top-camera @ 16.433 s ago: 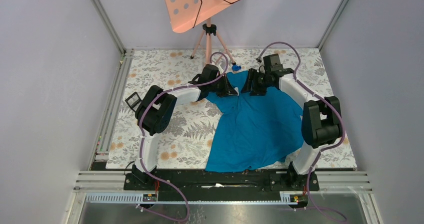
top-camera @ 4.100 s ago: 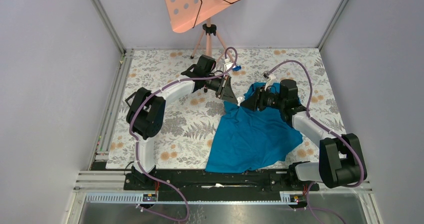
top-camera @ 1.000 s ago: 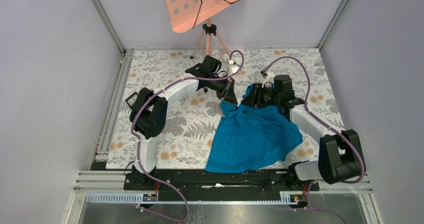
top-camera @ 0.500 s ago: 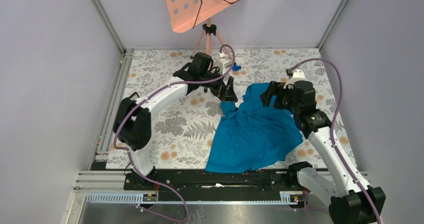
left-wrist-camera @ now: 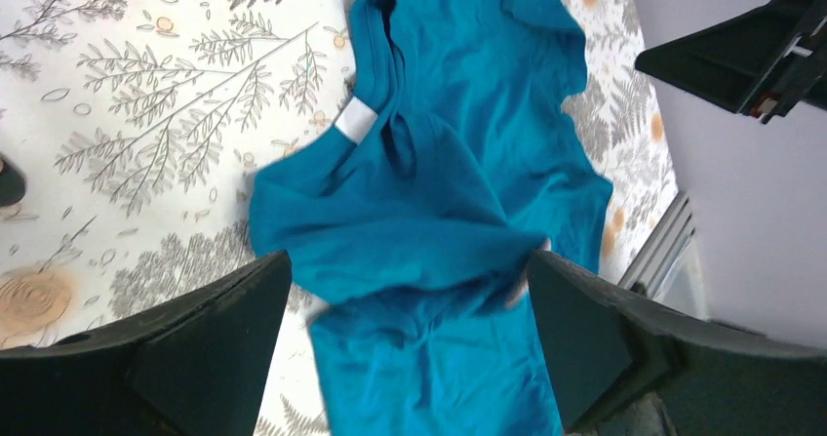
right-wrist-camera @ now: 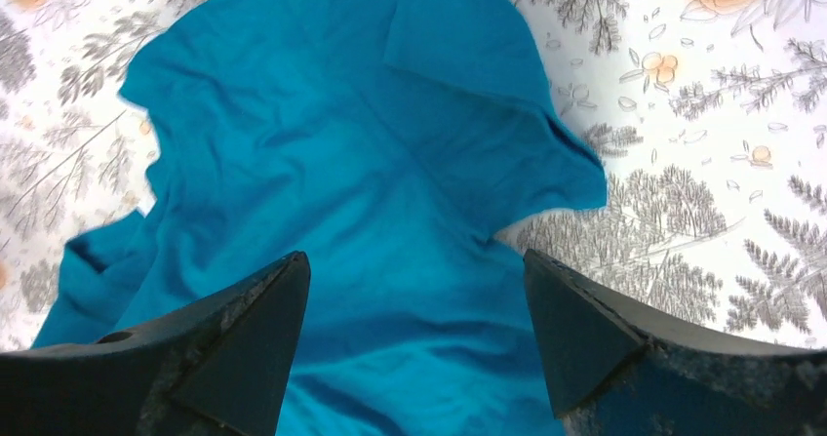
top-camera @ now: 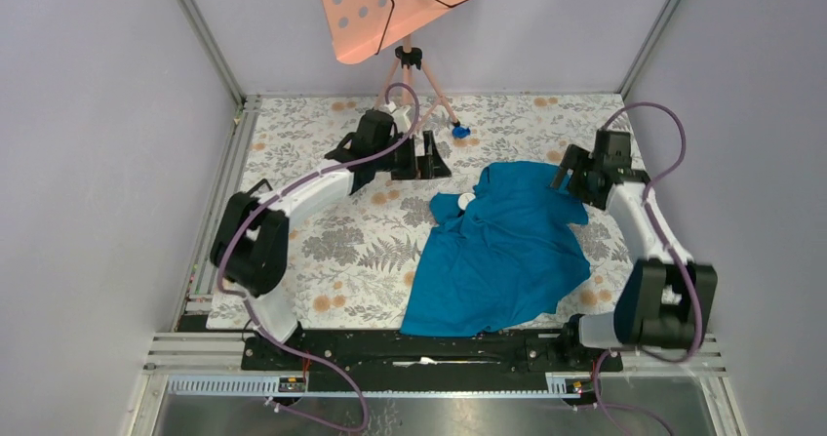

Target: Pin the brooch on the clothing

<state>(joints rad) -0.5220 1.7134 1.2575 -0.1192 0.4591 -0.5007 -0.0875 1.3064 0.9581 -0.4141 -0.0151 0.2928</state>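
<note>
On T-shirt, 11 o'clock corner: brooch at collar, likely pinned. Left gripper at 10 o'clock, right gripper at 2 o'clock, both spread wide, empty, clear of fabric; nothing needs holding.

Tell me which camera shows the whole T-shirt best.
The top external view: the T-shirt lies there complete, its full outline in frame. The left wrist view shows its neck opening and upper part, cropped below; the right wrist view shows one whole sleeve, part of the other and part of the body.

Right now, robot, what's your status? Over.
Left fingers open, right fingers open, both empty. Small white round brooch at teal fabric T-shirt collar. Nothing blocking it.
</note>
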